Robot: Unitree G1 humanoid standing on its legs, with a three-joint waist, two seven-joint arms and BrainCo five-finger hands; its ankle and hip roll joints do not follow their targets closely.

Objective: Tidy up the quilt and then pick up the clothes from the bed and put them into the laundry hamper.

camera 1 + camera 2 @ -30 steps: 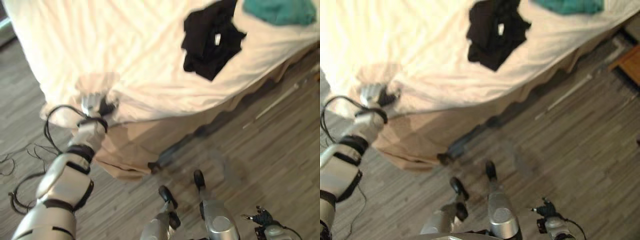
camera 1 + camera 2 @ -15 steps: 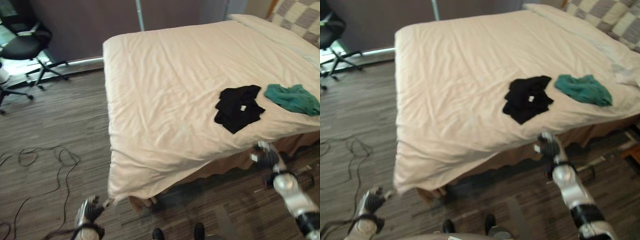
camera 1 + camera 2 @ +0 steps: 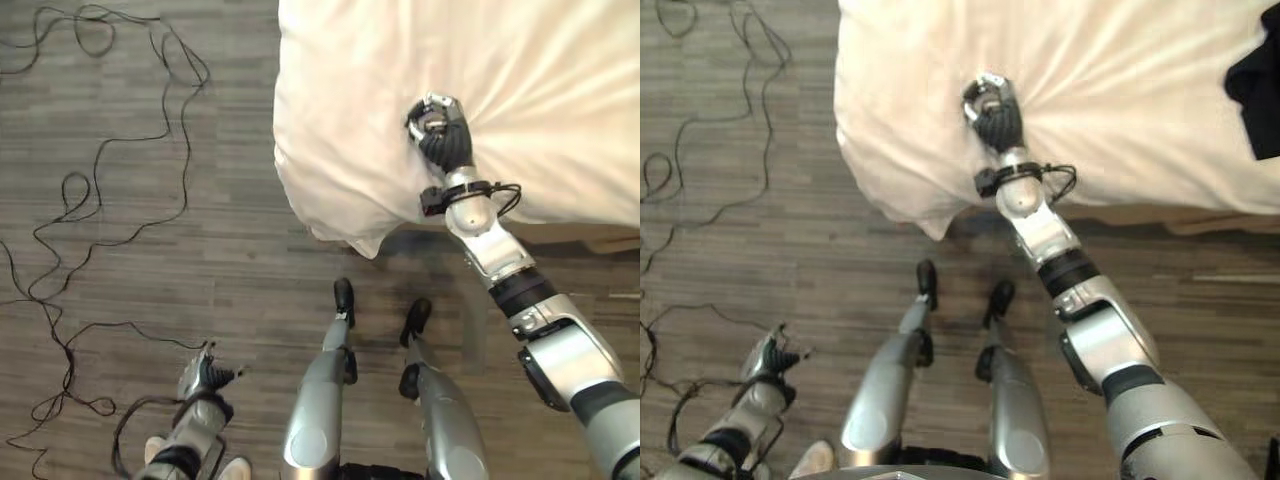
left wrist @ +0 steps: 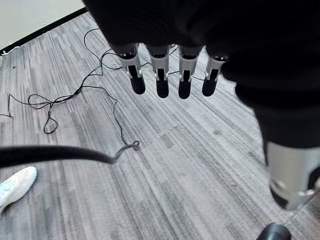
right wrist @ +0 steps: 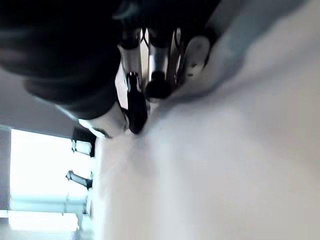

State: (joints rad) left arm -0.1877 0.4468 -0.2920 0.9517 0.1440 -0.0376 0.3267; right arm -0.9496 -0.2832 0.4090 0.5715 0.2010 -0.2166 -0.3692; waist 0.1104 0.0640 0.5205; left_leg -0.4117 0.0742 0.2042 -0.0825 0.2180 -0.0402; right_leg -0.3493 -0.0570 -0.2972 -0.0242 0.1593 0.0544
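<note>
The right hand (image 3: 440,135) is curled tight on a fold of the cream-white quilt (image 3: 520,90) near the bed's hanging corner. The black garment (image 3: 1255,95) lies farther along the quilt. The left hand (image 4: 170,75), fingers straight, hangs over the grey wood-plank floor (image 3: 150,250), well apart from that corner.

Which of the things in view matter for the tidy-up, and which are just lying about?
Part of the job:
- quilt, bunched in the right hand
- black garment on the bed, at the view's edge

Just lying about:
- thin cables looping over the wooden floor
- a shoe near the open left hand
</note>
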